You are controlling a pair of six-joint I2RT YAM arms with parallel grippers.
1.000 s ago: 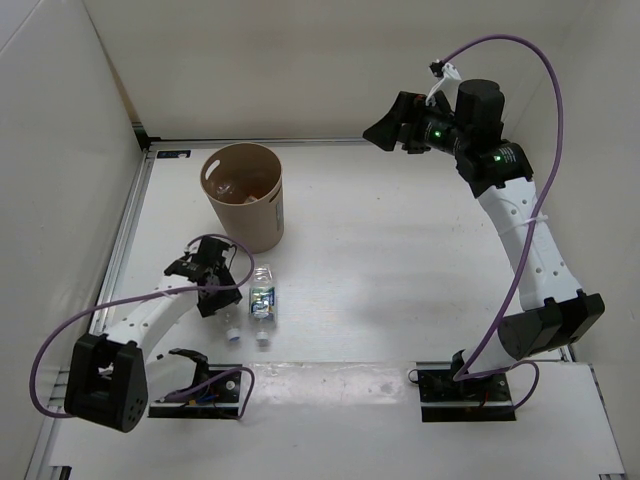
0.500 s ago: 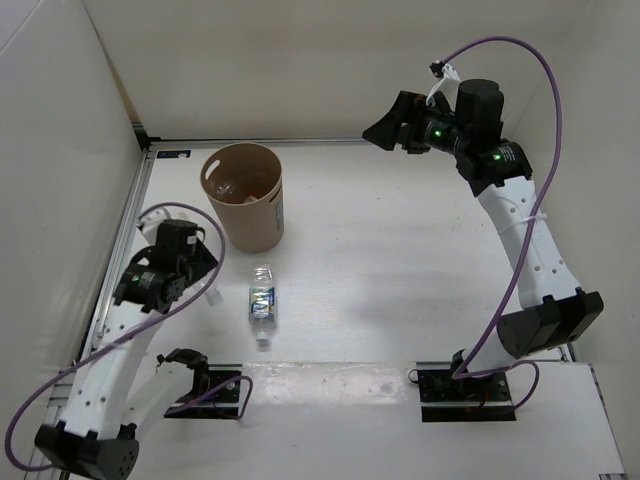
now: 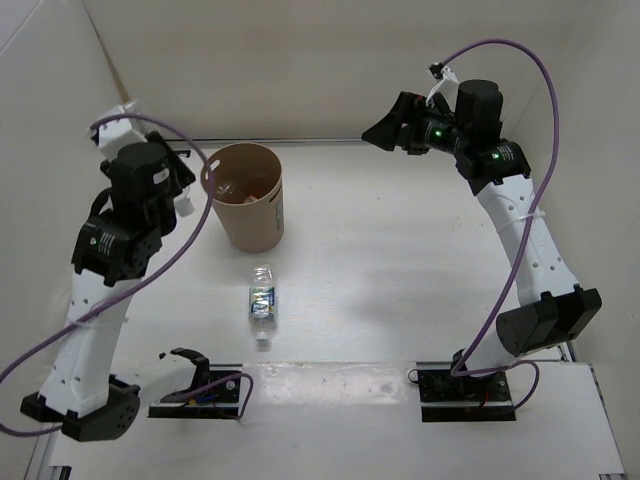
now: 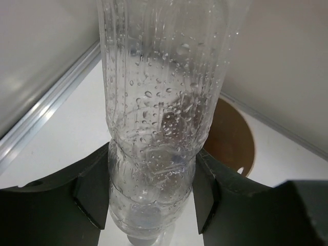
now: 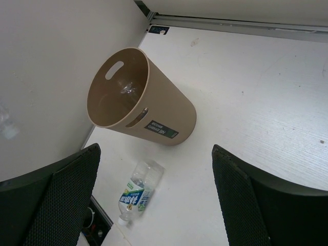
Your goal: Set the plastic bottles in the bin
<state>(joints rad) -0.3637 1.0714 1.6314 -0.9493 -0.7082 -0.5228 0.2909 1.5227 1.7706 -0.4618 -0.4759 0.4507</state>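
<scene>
My left gripper [image 3: 184, 196] is raised beside the left rim of the tan bin [image 3: 256, 226] and is shut on the clear plain bottle [image 4: 160, 102]. The bottle stands between my fingers [image 4: 92, 192], wet with droplets inside. The bin's opening [image 4: 233, 141] shows behind it. A clear bottle with a green-blue label [image 3: 262, 300] lies on the table in front of the bin, also in the right wrist view [image 5: 136, 192]. Something clear lies inside the bin [image 5: 169, 115]. My right gripper [image 3: 384, 133] is open and empty, high at the back right.
White walls close the left, back and right sides. An aluminium rail [image 3: 128, 245] runs along the left table edge. The arm mounts and cables [image 3: 205, 385] sit at the near edge. The bin has handle slots and a black label [image 5: 161, 130].
My left arm has lifted the clear plain bottle off the table beside the labelled bottle and swung it up and back to the bin's left rim. The right arm has not moved.
</scene>
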